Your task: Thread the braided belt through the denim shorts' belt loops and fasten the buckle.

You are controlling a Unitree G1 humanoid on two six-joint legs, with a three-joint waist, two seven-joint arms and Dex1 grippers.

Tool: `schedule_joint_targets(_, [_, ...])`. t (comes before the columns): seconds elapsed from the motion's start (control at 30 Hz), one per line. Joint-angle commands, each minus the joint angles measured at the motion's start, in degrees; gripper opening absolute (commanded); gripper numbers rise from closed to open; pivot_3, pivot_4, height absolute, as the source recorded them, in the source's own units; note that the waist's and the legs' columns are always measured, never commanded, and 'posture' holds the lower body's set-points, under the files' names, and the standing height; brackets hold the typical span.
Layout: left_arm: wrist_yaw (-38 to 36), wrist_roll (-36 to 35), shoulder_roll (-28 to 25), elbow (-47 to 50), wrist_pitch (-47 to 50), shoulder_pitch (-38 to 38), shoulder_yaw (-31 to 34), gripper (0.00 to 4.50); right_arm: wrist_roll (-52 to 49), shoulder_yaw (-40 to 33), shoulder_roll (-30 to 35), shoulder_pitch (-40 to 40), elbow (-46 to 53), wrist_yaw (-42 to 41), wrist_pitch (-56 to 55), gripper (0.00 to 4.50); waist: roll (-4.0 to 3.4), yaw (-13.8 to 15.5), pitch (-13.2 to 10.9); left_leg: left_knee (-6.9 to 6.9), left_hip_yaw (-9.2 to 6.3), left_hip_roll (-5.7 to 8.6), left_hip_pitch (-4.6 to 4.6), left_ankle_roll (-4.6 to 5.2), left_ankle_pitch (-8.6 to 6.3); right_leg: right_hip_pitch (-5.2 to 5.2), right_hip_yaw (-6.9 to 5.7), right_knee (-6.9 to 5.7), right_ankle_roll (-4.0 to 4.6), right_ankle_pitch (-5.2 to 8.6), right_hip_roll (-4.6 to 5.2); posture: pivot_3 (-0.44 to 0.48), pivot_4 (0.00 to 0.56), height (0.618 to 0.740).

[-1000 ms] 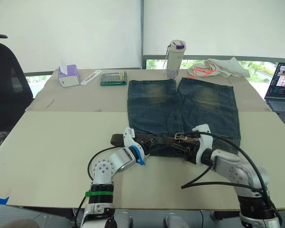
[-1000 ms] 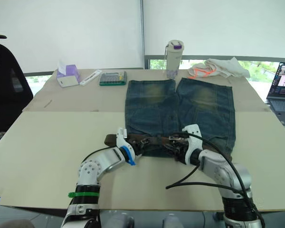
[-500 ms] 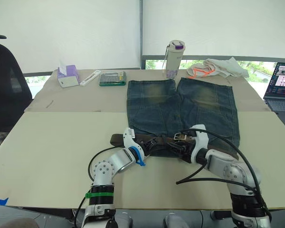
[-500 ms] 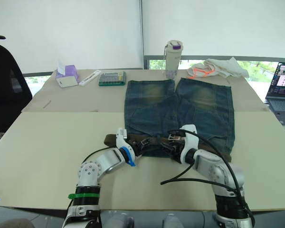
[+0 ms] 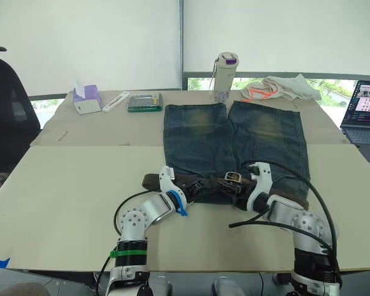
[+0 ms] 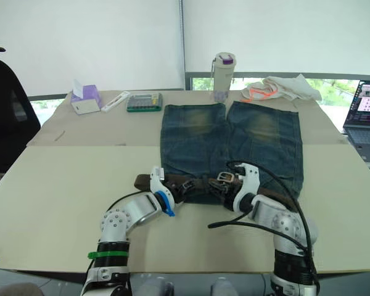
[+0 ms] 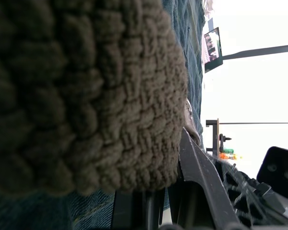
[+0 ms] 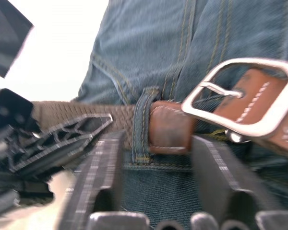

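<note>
We see our left gripper pinching the braided belt on the denim shorts; our right gripper is spread near the buckle.

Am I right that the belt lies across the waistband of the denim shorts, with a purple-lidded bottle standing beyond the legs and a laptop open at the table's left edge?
Not quite: the laptop is at the table's right edge, as the left eye view shows. The rest holds: the braided belt lies across the waistband of the denim shorts, and the purple-lidded bottle stands beyond the legs.

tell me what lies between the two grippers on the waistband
In the left eye view, the braided belt runs along the denim shorts between left gripper and right gripper, with the buckle.
</note>
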State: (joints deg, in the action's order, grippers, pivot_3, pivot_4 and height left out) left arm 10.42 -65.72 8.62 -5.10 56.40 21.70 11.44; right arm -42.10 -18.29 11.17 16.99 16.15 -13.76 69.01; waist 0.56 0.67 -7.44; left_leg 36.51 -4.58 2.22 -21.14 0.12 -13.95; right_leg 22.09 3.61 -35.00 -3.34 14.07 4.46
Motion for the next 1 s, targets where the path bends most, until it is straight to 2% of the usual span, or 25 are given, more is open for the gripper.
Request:
schedule_joint_targets(0.03, [-0.5, 0.8, 1.8, -2.9, 1.8, -1.1, -0.9, 0.00, -3.8, -0.7, -0.1, 1.5, 3.5, -0.2, 1.3, 0.69, -0.03, 0.0, 0.0, 0.00, 0.00, 0.00, 0.00, 0.00, 0.00, 0.00, 0.00, 0.00, 0.00, 0.00, 0.00, 0.000, 0.150, 0.740])
schedule_joint_targets(0.1, [-0.6, 1.0, 1.9, -3.1, 1.7, -1.0, -0.8, 0.00, -4.4, -0.5, 0.1, 1.5, 4.0, 0.2, 1.6, 0.01, -0.06, 0.0, 0.0, 0.00, 0.01, 0.00, 0.00, 0.00, 0.00, 0.00, 0.00, 0.00, -0.01, 0.00, 0.00, 0.000, 0.150, 0.740])
schedule_joint_targets(0.4, [-2.3, 2.5, 1.4, -3.9, 1.2, -0.1, -0.6, 0.00, -6.1, -0.8, 0.8, 1.7, 5.6, 1.6, 2.2, 0.01, -0.05, 0.1, 0.0, 0.00, 0.03, 0.02, -0.01, 0.00, 0.00, -0.01, -0.01, 0.01, -0.02, 0.01, 0.01, 0.000, 0.150, 0.740])
schedule_joint_targets(0.5, [-3.5, 3.6, 0.4, -3.3, 1.5, 0.0, -0.9, 1.08, -6.3, -1.1, 2.3, 2.2, 5.7, 1.9, 2.2, 0.00, -0.04, 0.0, 0.0, 0.00, 0.04, 0.02, -0.02, 0.00, 0.00, 0.00, -0.02, 0.02, -0.07, 0.04, 0.01, 0.000, 0.150, 0.740])
schedule_joint_targets(0.6, [-4.6, 4.7, -1.2, -2.7, 2.3, -0.2, -0.9, 2.06, -4.8, 0.0, 8.1, 1.9, 6.3, -0.7, 1.4, 0.00, -0.03, 0.1, 0.0, 0.00, 0.04, 0.03, -0.08, 0.00, 0.00, 0.03, -0.03, 0.07, -0.04, 0.03, 0.02, 0.000, 0.150, 0.740])
schedule_joint_targets(0.77, [-10.9, 5.3, -6.3, 0.6, 5.4, -1.3, -3.1, 3.72, -4.9, -1.9, 12.8, 2.3, 4.2, -1.3, 0.9, 0.00, 0.05, -0.5, 0.0, -0.09, 0.08, -0.03, -0.03, 0.00, 0.00, 0.01, -0.04, 0.09, -0.08, 0.05, -0.04, 0.000, 0.150, 0.740])
schedule_joint_targets(1.0, [-25.4, 11.1, -18.5, 8.8, 4.8, -4.2, -12.1, 3.72, -9.8, -9.7, 18.0, 2.5, 2.9, -2.4, 3.7, 0.00, 0.02, -1.4, 0.0, -0.28, 0.10, -0.10, 0.00, 0.00, 0.00, 0.08, -0.01, 0.06, 0.02, 0.05, -0.08, 0.000, 0.150, 0.740])
